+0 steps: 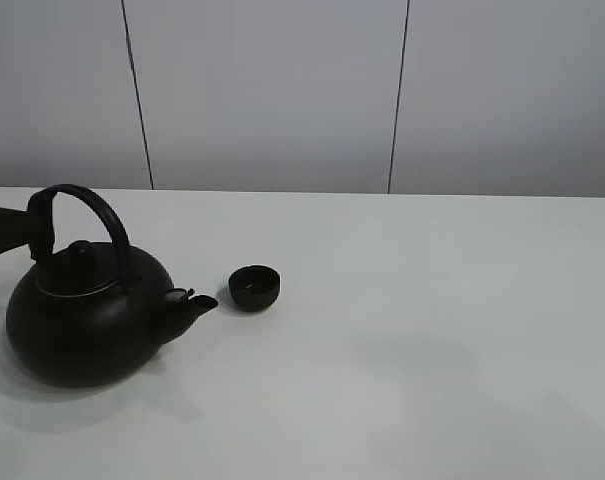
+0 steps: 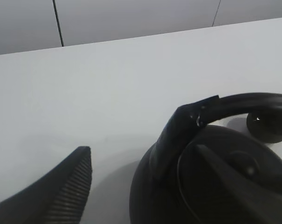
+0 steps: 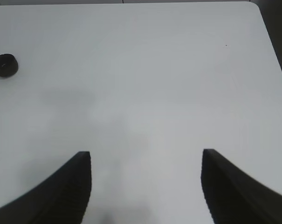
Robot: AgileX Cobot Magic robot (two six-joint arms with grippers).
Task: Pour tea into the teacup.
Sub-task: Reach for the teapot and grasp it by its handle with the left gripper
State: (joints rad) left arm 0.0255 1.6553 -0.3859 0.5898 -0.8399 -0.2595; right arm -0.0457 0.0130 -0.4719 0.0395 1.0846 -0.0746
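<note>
Because the tea has to go into the teacup [image 1: 254, 287], this small black cup sits on the white table [image 1: 432, 350] just beside the spout [image 1: 194, 303] of the big black kettle [image 1: 82, 325], not touching it. The spout points at the cup, so I think tipping the kettle would send tea close to it.

The left gripper [image 2: 141, 149] is low at the far left side of the table, by the foot of the kettle's curved handle [image 1: 94, 205]. Its two fingers are spread apart with the handle between them. One finger [image 2: 66, 186] is not touching the handle, so it holds nothing yet.

The right gripper [image 3: 145, 153] hangs over the table, well apart from the cup, with its fingers spread wide and holding nothing. I think it is keeping out of the way
</note>
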